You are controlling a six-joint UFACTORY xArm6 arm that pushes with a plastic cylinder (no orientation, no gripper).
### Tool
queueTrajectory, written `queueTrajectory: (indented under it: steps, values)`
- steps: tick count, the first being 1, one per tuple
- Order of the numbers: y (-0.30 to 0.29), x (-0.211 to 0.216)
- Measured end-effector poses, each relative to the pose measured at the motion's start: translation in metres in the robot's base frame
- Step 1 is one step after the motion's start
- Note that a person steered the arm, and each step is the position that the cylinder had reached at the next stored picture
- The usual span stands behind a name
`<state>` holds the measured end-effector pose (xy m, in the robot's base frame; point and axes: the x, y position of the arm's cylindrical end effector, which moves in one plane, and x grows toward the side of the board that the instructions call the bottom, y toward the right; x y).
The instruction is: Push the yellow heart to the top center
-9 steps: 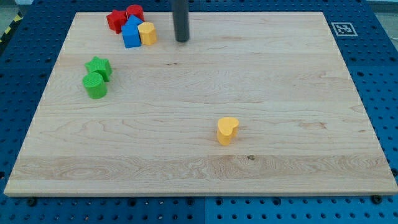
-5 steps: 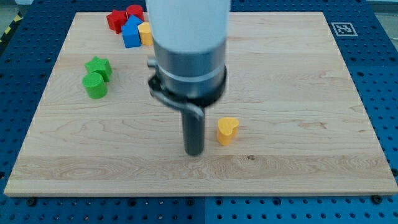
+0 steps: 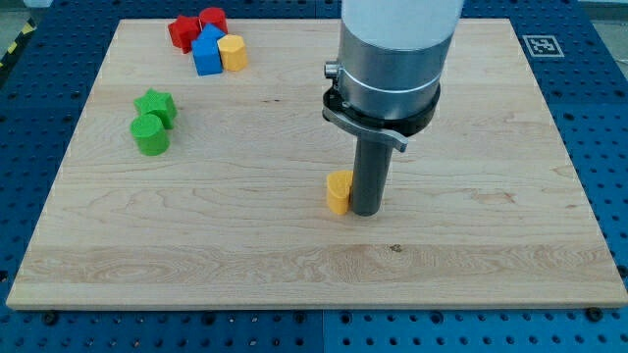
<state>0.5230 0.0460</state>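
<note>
Since the earlier frame my tip [image 3: 366,211] has crossed to the view's right of the yellow heart [image 3: 339,192], which has shifted left; tip and heart now touch. The tool is a plain rod, nothing pinched. The heart sits near the wooden board's [image 3: 491,245] centre, with open wood toward the top edge. Red blocks [image 3: 196,26], blue block [image 3: 206,53], yellow block [image 3: 233,52] cluster top left; green blocks [image 3: 153,122] sit left. Blue pegboard [image 3: 599,118] surrounds.

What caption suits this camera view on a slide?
My tip meets the right side of the yellow heart block at the wooden board centre.
</note>
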Motion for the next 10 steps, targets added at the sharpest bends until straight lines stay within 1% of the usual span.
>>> queueTrajectory:
  steps: [2,7,9,10]
  values:
    - [-0.031,-0.005]
    - [-0.035,-0.016]
    - [-0.091,-0.004]
    - [-0.09,-0.004]
